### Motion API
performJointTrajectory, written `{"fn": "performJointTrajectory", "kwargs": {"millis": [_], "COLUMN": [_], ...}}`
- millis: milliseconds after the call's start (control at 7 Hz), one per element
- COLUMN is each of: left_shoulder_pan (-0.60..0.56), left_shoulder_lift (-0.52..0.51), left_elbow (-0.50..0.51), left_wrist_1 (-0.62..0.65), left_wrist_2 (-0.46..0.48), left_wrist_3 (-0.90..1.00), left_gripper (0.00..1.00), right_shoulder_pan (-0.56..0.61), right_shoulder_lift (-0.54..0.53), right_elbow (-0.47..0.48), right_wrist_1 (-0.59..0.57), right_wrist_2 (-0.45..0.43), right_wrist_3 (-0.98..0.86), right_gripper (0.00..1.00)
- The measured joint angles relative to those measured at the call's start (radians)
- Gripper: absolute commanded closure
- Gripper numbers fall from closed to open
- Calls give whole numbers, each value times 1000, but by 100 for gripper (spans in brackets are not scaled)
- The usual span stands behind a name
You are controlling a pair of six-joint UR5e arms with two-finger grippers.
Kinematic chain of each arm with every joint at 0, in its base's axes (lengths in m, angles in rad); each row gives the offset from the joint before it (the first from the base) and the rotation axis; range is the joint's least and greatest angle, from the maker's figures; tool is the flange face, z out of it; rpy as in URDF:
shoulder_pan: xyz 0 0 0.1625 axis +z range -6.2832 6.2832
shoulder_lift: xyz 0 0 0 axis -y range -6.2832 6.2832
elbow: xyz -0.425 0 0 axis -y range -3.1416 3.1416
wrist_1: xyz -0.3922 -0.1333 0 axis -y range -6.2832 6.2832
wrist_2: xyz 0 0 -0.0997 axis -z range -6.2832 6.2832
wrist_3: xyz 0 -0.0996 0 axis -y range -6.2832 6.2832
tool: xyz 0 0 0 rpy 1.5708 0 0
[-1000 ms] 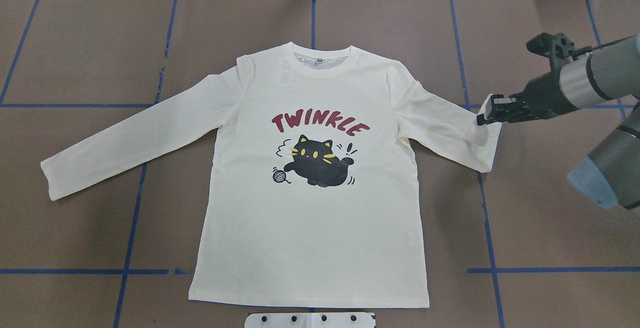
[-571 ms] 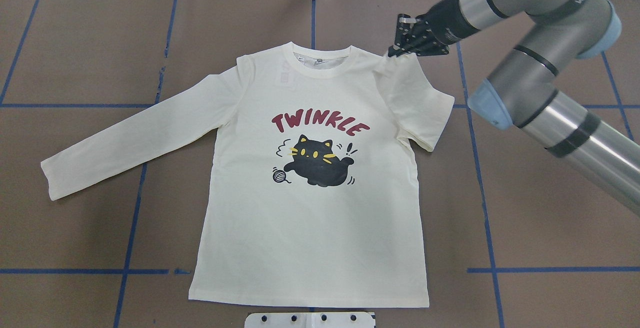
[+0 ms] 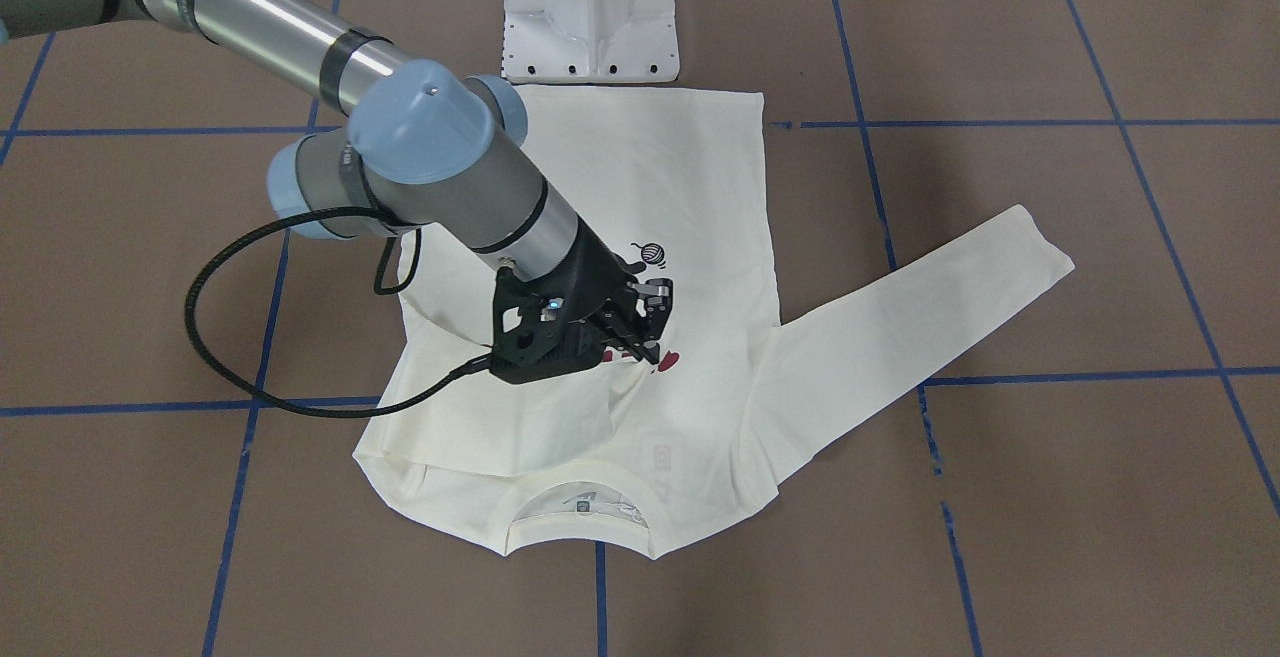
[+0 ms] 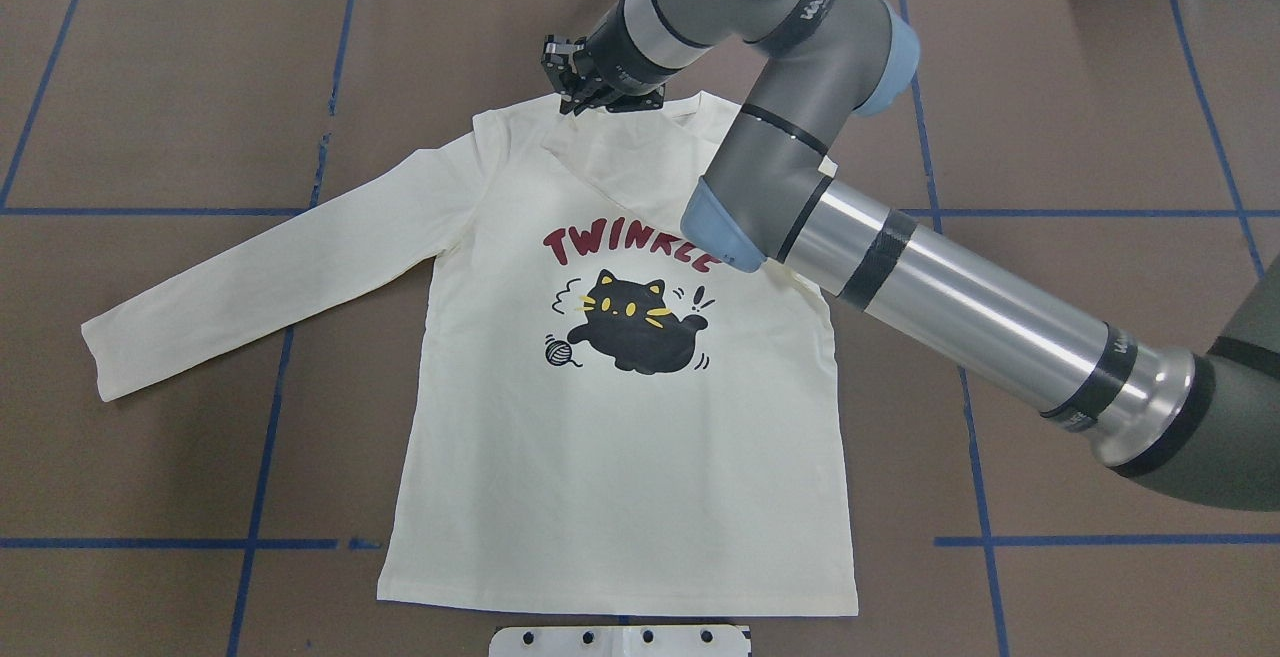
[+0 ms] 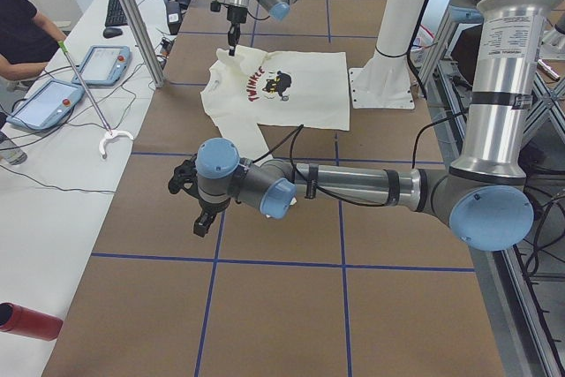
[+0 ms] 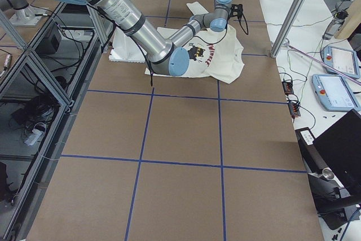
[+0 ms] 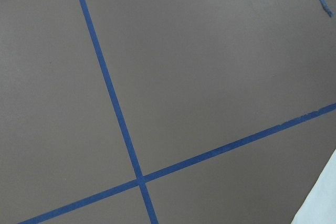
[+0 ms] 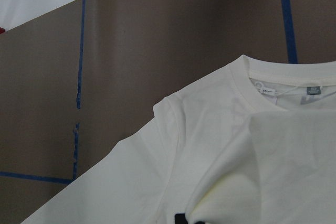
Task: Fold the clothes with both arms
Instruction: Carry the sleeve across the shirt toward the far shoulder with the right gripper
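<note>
At the collar's (image 8: 247, 74) left end: my right gripper (image 4: 575, 102), jaws clamped on the cuff of the sleeve (image 4: 620, 167), which slants back across the collar to the right shoulder. Shirt (image 4: 620, 457): flat, print up. Free sleeve (image 4: 250, 287): stretched out left of the collar. My left gripper (image 5: 201, 218): well beyond it, nearer that sleeve; whether its jaws are apart, I cannot tell.

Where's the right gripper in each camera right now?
Front-facing: right gripper centre, over the shirt lettering.
Overhead: top centre, by the collar.
Left side: far, upper left-centre.
Right side: upper right of centre.
Left wrist: not in it.
Right wrist: fingertips at the bottom edge, near the centre.
Shared landmark: the collar.
</note>
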Motion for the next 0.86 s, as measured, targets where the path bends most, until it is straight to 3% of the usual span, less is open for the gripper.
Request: {"fn": "performJointTrajectory", "kwargs": {"millis": [286,857], "left_shoulder_pan": [0,0], "left_shoulder_lift": [0,-1], "left_elbow": [13,20], "left_wrist_1": [-17,-23], "left_wrist_2": [0,-1], "left_wrist_3": [0,-2], "left_gripper": [0,0], "right_shoulder_pan": [-59,-109], "right_shoulder_lift": [32,42], "right_elbow": [-44,-50], "right_wrist_1": [11,82], "right_wrist_2": [-76,-133], "right_wrist_3": [-1,11], "right_gripper": [100,100]}}
